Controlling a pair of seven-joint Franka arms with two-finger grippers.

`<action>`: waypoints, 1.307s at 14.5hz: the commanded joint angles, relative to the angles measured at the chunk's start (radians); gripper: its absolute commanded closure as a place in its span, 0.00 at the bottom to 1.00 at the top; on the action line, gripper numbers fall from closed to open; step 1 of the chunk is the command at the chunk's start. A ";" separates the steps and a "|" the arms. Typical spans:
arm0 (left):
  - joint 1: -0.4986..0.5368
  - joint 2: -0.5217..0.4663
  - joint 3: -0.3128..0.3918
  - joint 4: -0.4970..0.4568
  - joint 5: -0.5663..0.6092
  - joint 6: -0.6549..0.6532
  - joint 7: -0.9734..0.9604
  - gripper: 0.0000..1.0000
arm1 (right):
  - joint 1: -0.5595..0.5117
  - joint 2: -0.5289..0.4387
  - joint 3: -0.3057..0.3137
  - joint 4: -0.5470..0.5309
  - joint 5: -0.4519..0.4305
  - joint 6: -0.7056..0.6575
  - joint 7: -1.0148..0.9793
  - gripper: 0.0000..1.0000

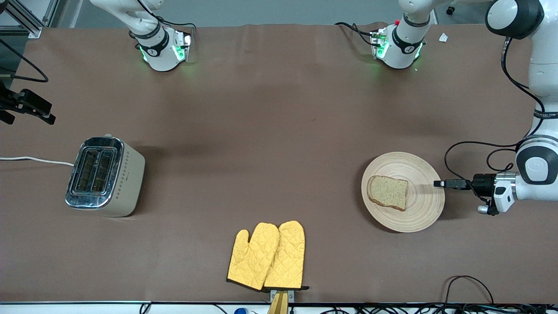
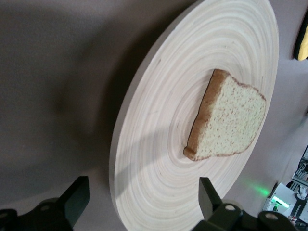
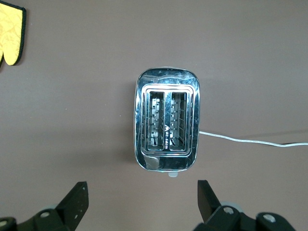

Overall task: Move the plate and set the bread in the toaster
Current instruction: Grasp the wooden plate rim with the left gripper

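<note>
The plate (image 1: 418, 213) lies toward the left arm's end of the table with the bread (image 1: 388, 192) flat on it. My left gripper (image 1: 439, 183) is low at the plate's rim, open, and holds nothing. In the left wrist view its two fingers stand either side of the rim of the plate (image 2: 159, 144), with the gripper (image 2: 143, 202) wide open and the bread (image 2: 228, 120) farther in. The toaster (image 1: 104, 174) stands toward the right arm's end, both slots empty. My right gripper (image 1: 39, 111) hangs open near it. In the right wrist view the gripper (image 3: 142, 197) is open, with the toaster (image 3: 167, 125) below.
A pair of yellow oven mitts (image 1: 268, 255) lies near the table's front edge, between toaster and plate. They also show at the edge of the left wrist view (image 2: 302, 38) and the right wrist view (image 3: 10, 31). The toaster's white cord (image 1: 35, 160) runs off the right arm's end of the table.
</note>
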 commanded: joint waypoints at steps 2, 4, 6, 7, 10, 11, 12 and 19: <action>0.005 0.017 -0.006 0.015 -0.043 0.058 0.065 0.13 | -0.008 0.004 0.004 0.013 -0.006 -0.012 -0.013 0.00; 0.005 0.020 -0.006 0.012 -0.051 0.093 0.115 0.37 | -0.010 0.004 0.004 0.013 -0.006 -0.012 -0.022 0.00; 0.007 0.033 -0.006 0.009 -0.068 0.110 0.170 0.63 | -0.010 0.004 0.004 0.013 -0.006 -0.012 -0.022 0.00; 0.007 0.043 -0.006 0.009 -0.075 0.121 0.204 0.74 | -0.010 0.004 0.004 0.013 -0.006 -0.012 -0.022 0.00; 0.007 0.055 -0.006 0.011 -0.091 0.125 0.238 0.99 | -0.008 0.004 0.004 0.013 -0.006 -0.012 -0.021 0.00; 0.007 0.052 -0.006 0.011 -0.089 0.124 0.246 0.99 | -0.008 0.004 0.004 0.013 -0.006 -0.012 -0.021 0.00; 0.004 0.049 -0.006 0.011 -0.085 0.121 0.256 1.00 | -0.008 0.004 0.004 0.013 -0.006 -0.012 -0.021 0.00; -0.018 0.041 -0.179 0.014 -0.088 0.106 0.177 1.00 | -0.008 0.004 0.004 0.011 -0.006 -0.012 -0.022 0.00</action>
